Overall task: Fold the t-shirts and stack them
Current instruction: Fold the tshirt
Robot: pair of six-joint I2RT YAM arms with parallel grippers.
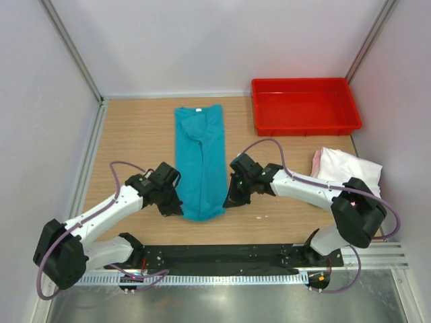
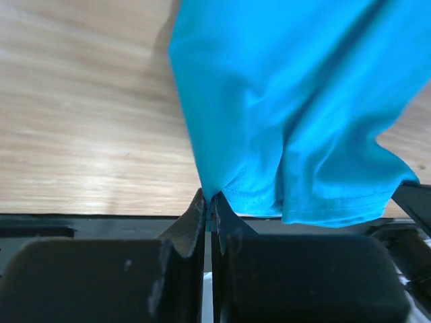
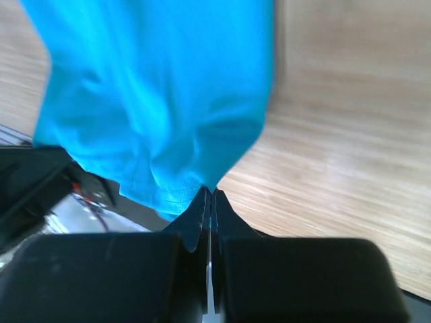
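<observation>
A teal shirt [image 1: 201, 161], folded into a long strip, lies mid-table [image 1: 138, 134]. The left gripper [image 1: 179, 208] and right gripper [image 1: 229, 200] each pinch a near corner of its hem, jaws closed on the cloth. A white shirt [image 1: 347, 168] lies folded at the right edge, with a red tray [image 1: 303, 104] behind it.
</observation>
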